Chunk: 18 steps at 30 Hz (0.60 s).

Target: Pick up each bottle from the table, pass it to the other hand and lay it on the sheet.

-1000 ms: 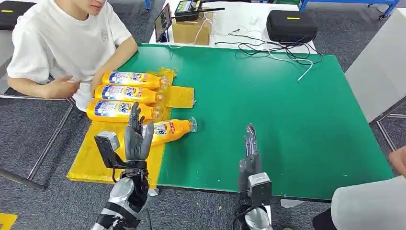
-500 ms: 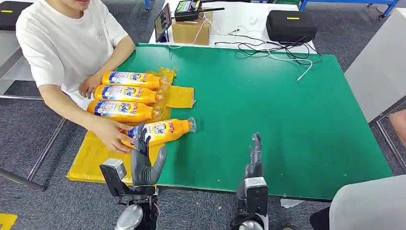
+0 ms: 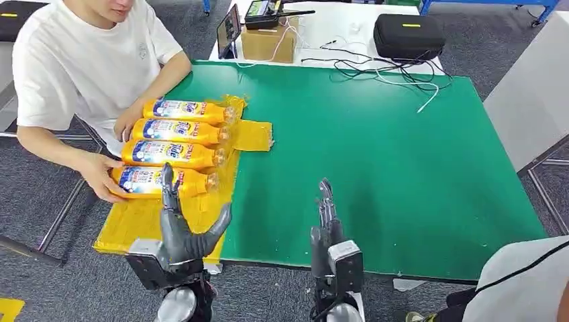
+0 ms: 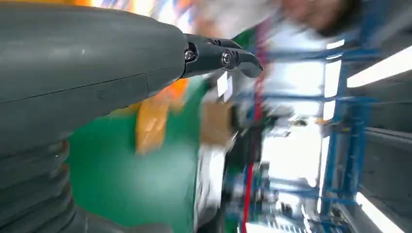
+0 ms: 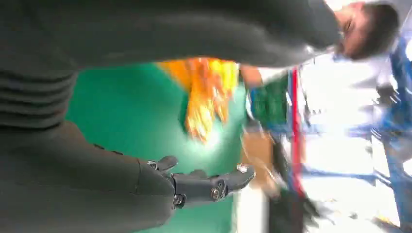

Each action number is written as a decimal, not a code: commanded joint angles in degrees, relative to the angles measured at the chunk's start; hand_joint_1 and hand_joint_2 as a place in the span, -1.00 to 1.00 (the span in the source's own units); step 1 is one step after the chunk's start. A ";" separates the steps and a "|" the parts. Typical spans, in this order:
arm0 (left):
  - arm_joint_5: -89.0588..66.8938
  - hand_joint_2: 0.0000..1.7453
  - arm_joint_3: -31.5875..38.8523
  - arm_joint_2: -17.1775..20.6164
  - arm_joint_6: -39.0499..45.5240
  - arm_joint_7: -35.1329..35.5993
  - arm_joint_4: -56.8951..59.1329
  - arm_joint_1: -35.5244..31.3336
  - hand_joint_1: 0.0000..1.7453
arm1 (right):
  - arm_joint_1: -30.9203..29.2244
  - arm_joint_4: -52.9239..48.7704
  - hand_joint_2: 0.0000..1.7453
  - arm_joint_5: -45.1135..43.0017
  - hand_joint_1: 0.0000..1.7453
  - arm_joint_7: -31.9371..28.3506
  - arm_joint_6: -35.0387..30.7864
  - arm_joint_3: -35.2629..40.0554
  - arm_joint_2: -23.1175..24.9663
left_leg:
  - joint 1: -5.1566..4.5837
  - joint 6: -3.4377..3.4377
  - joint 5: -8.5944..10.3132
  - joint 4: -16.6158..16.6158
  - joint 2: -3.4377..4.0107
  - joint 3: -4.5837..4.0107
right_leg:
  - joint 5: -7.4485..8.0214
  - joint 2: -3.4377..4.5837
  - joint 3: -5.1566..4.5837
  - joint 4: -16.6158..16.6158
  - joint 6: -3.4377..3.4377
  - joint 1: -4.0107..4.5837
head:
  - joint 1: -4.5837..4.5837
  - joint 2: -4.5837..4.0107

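A green table (image 3: 402,154) stood on grey carpet (image 3: 40,201). Beyond its far edge a white table (image 3: 335,27) carried a cardboard box (image 3: 268,43), a black case (image 3: 408,35) and loose cables (image 3: 389,70). A person in a white shirt (image 3: 80,60) sat at the left edge.

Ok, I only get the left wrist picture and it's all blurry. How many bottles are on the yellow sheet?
Observer: The head view shows four yellow bottles lying side by side on the yellow sheet.
Operator: Is anybody touching them?
Observer: Yes, a person's hand is on the base end of the nearest bottle.
Operator: Where's my right hand?
Observer: The right hand is over the near edge of the green table, fingers straight, holding nothing.
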 commanded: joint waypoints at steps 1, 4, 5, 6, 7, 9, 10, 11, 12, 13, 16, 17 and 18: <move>0.28 1.00 -1.92 -3.58 0.06 1.96 24.10 -13.97 -1.00 | -4.43 5.01 1.00 2.71 -1.00 -1.04 4.98 -9.27 1.14 | 0.07 -0.10 0.06 -0.04 -0.17 0.14 | 0.01 -0.20 0.19 -0.07 -0.13 0.08 | -0.02 0.00; -0.06 1.00 -4.79 -5.03 0.87 0.65 29.09 -15.91 -1.00 | -4.88 4.18 1.00 4.14 -1.00 -1.67 4.18 -9.86 1.26 | 0.01 -0.04 0.11 -0.06 -0.25 0.11 | 0.03 -0.29 0.22 -0.08 -0.08 0.02 | 0.00 -0.02; 0.05 1.00 -4.90 -5.12 1.00 0.43 29.23 -15.81 -1.00 | -4.90 4.01 1.00 4.33 -1.00 -1.68 4.11 -9.67 1.39 | 0.01 -0.02 0.09 -0.04 -0.21 0.10 | 0.03 -0.24 0.19 -0.07 -0.05 0.01 | 0.02 -0.02; 0.19 1.00 -4.95 -4.93 0.97 0.36 29.18 -15.77 -1.00 | -4.85 3.91 1.00 4.50 -1.00 -1.63 4.00 -9.47 1.48 | -0.02 0.03 0.10 -0.04 -0.14 0.10 | 0.06 -0.17 0.18 -0.06 -0.02 -0.01 | 0.00 0.00; 0.37 1.00 -5.03 -4.66 0.82 0.32 28.86 -15.66 -1.00 | -4.76 3.80 1.00 4.58 -1.00 -1.61 3.93 -9.38 1.51 | 0.00 0.00 0.08 -0.03 -0.11 0.15 | 0.06 -0.14 0.25 -0.08 -0.05 0.01 | 0.00 0.00; 0.48 1.00 -5.10 -4.50 0.79 0.32 28.68 -15.63 -1.00 | -4.72 3.83 1.00 4.59 -1.00 -1.61 3.92 -9.35 1.51 | -0.02 0.01 0.05 -0.03 0.02 0.13 | 0.07 -0.01 0.20 -0.05 -0.02 -0.02 | 0.00 0.00; 0.62 1.00 -5.18 -4.32 0.75 0.35 28.45 -15.57 -1.00 | -4.69 3.88 1.00 4.60 -1.00 -1.61 3.92 -9.33 1.51 | 0.02 -0.03 0.02 -0.03 0.06 0.20 | 0.05 0.00 0.27 -0.07 -0.07 0.02 | 0.00 -0.02; 0.62 1.00 -5.18 -4.32 0.75 0.35 28.45 -15.57 -1.00 | -4.69 3.88 1.00 4.60 -1.00 -1.61 3.92 -9.33 1.51 | 0.00 -0.01 0.03 -0.02 0.04 0.16 | 0.05 -0.01 0.24 -0.05 -0.05 0.00 | 0.00 0.00; -1.55 1.00 -4.90 -4.18 1.95 0.00 27.36 -15.38 -1.00 | -4.57 3.83 1.00 5.46 -1.00 -2.01 3.56 -8.73 1.28 | -0.01 -0.02 0.03 -0.02 0.03 0.15 | 0.05 -0.01 0.21 -0.04 -0.05 0.00 | 0.00 -0.02; -3.63 1.00 -3.52 -4.91 1.95 0.00 26.50 -15.01 -1.00 | -4.35 3.69 1.00 5.90 -1.00 -2.05 3.60 -8.06 1.13 | 0.01 -0.02 0.04 -0.01 0.03 0.11 | 0.06 0.00 0.16 -0.04 -0.05 0.01 | -0.02 -0.02; -0.89 1.00 -5.44 -4.55 0.50 0.00 27.20 -15.86 -1.00 | -3.22 3.30 1.00 6.97 -1.00 -2.19 2.59 -7.41 0.89 | 0.02 -0.03 0.03 0.01 0.02 0.07 | 0.05 -0.03 0.12 -0.03 -0.04 0.04 | -0.02 -0.02; -0.79 1.00 -5.81 -4.44 1.23 0.00 26.78 -15.77 -1.00 | -2.89 3.14 1.00 7.00 -1.00 -2.26 2.41 -7.48 0.88 | 0.05 -0.06 0.00 0.02 0.03 0.11 | 0.03 -0.02 0.17 -0.03 -0.08 0.07 | -0.02 -0.02; -0.86 1.00 -6.51 -4.22 1.57 0.00 26.69 -15.54 -1.00 | -2.48 3.12 1.00 6.95 -1.00 -2.22 2.38 -7.48 0.74 | 0.06 -0.06 0.01 0.00 0.00 0.13 | 0.03 -0.05 0.19 -0.06 -0.08 0.09 | -0.02 0.00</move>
